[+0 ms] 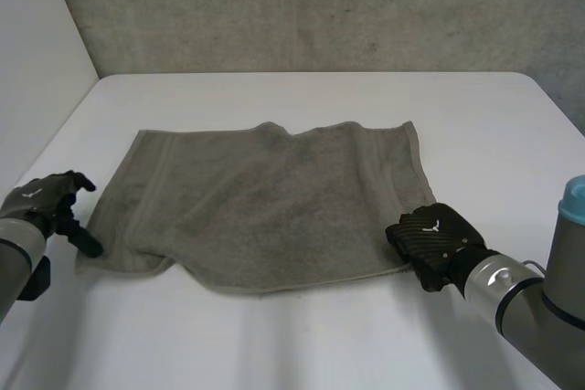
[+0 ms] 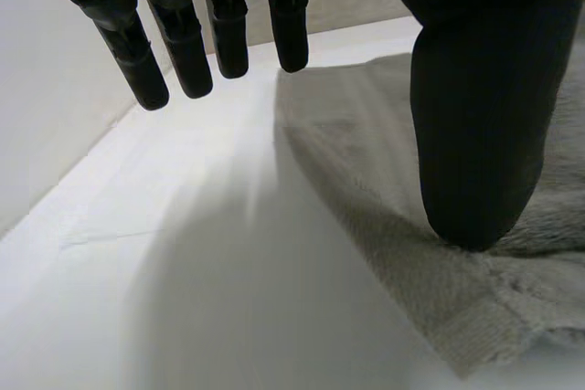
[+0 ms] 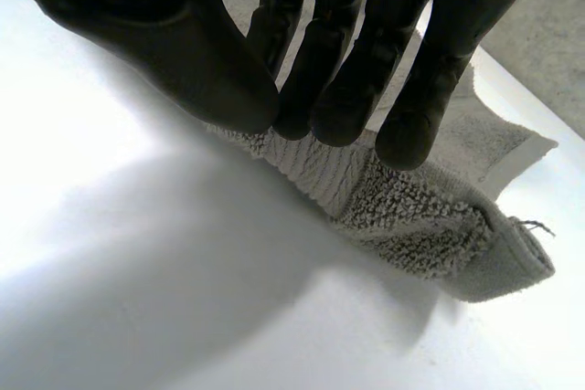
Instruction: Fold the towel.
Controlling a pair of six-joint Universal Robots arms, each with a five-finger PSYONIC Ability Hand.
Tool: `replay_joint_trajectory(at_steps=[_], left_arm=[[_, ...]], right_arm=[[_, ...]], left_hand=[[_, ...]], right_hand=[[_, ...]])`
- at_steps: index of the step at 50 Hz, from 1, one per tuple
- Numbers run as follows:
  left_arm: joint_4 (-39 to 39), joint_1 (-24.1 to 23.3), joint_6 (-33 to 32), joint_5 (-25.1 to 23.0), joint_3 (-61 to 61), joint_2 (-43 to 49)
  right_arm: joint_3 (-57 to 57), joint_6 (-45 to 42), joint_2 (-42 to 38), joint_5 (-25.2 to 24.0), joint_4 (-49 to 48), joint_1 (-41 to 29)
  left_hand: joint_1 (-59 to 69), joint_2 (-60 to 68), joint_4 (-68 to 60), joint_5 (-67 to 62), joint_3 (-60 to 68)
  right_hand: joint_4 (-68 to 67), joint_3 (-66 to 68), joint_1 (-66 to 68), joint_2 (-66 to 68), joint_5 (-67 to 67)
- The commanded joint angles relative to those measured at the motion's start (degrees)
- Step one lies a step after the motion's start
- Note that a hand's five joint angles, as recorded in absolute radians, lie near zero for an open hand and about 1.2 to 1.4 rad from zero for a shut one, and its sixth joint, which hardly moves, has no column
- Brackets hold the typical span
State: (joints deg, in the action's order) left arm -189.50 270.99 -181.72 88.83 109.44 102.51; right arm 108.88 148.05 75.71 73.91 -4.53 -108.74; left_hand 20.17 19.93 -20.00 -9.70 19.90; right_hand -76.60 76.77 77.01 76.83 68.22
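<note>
Towel [image 1: 265, 198] readied for folding.
Right hand [image 1: 437, 242] pinches lower-right corner to lift; left hand [image 1: 46, 203], fingers straight, thumb pinning lower-left edge.

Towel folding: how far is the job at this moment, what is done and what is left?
Done: nothing folded yet; the towel lies spread flat on the table. In hand: the right hand pinches its near right corner; the left hand rests its thumb on the near left corner, fingers straight above the table. Left: the left grasp and every fold.
</note>
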Motion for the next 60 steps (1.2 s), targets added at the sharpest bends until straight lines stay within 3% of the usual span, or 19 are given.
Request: replay_joint_trajectory(at_steps=[1, 4, 6, 7, 9, 12, 14, 17, 27, 31, 39, 49, 60], left_arm=[[-0.2, 2.9, -3.7, -0.2, 0.4, -0.1], [0.3, 3.1, -4.9, -1.6, 1.0, -3.1], [0.1, 2.8, -5.0, -6.6, 3.0, -8.7], [0.1, 2.8, -5.0, -6.7, 3.0, -8.7], [-0.7, 2.7, -5.4, -14.4, 6.5, -13.6], [-0.9, 2.9, -5.8, -18.7, 7.7, -15.3], [-0.3, 3.3, -6.8, -25.6, 9.3, -16.3], [1.2, 3.6, -8.6, -28.8, 11.2, -16.0], [7.4, 3.5, -17.3, -28.4, 12.8, -11.6], [7.4, 3.0, -17.4, -27.7, 12.5, -9.2], [7.2, 0.7, -11.0, -27.0, 10.7, -3.6], [5.9, -1.9, -6.6, -18.3, 9.0, 0.9], [1.9, -3.0, -2.8, -17.9, 7.0, 3.8]], right_arm=[[0.5, 1.8, 0.6, -0.3, -2.2, 0.3], [0.5, 6.2, 1.9, -0.3, -3.4, 0.4], [0.4, 8.8, 2.7, -0.3, -3.6, 0.5], [0.2, 11.6, 3.4, -0.3, -3.8, 1.0], [0.0, 14.0, 3.8, -0.4, -3.8, 1.7], [-0.3, 16.7, 4.8, -0.7, -3.7, 2.7], [-0.4, 17.3, 5.5, -0.6, -3.6, 2.9], [-0.7, 17.8, 7.0, -0.4, -3.6, 2.8], [-8.5, 21.0, 9.4, 0.8, 0.7, 1.4], [-11.7, 21.9, 10.2, 0.8, 4.3, 0.5], [-16.1, 22.9, 10.7, 2.2, 7.5, -2.3], [-17.3, 22.9, 10.6, 4.9, 7.6, -4.2], [-16.9, 22.9, 10.6, 5.0, 7.6, -4.5]], left_hand=[[-1.2, -1.0, 1.0, 0.7, -0.9], [-3.9, -3.7, 3.7, 3.4, -3.6], [-5.4, -5.2, 5.2, 4.9, -5.1], [-5.4, -5.2, 5.2, 4.9, -5.1], [-4.6, -4.3, 4.4, 4.1, -4.3], [-3.9, -3.7, 3.7, 3.4, -3.6], [0.9, 1.2, -1.1, -1.4, 1.2], [8.5, 8.8, -8.7, -9.0, 8.8], [9.6, 9.8, -9.7, -10.0, 9.8], [9.0, 9.3, -9.2, -9.5, 9.3], [9.0, 9.3, -9.2, -9.5, 9.3], [15.4, 15.7, -15.6, -15.9, 15.7], [22.8, 23.1, -23.0, -23.3, 23.1]], right_hand=[[-3.4, 3.2, 3.0, 3.2, 1.8], [-3.4, 3.2, 3.0, 3.2, 1.8], [-3.4, 3.2, 3.0, 3.2, 1.8], [-3.4, 3.2, 3.0, 3.2, 1.8], [-3.4, 3.2, 3.0, 3.2, 1.8], [-3.4, 3.2, 3.0, 3.2, 1.8], [-3.4, 3.2, 3.0, 3.2, 1.8], [-3.4, 3.2, 3.0, 3.2, 1.8], [-3.4, 3.2, 3.0, 3.2, 1.8], [-3.4, 3.2, 3.0, 3.2, 1.8], [-3.4, 3.2, 3.0, 3.2, 1.8], [-3.4, 3.2, 3.0, 3.2, 1.8], [-3.4, 3.2, 3.0, 3.2, 1.8]])
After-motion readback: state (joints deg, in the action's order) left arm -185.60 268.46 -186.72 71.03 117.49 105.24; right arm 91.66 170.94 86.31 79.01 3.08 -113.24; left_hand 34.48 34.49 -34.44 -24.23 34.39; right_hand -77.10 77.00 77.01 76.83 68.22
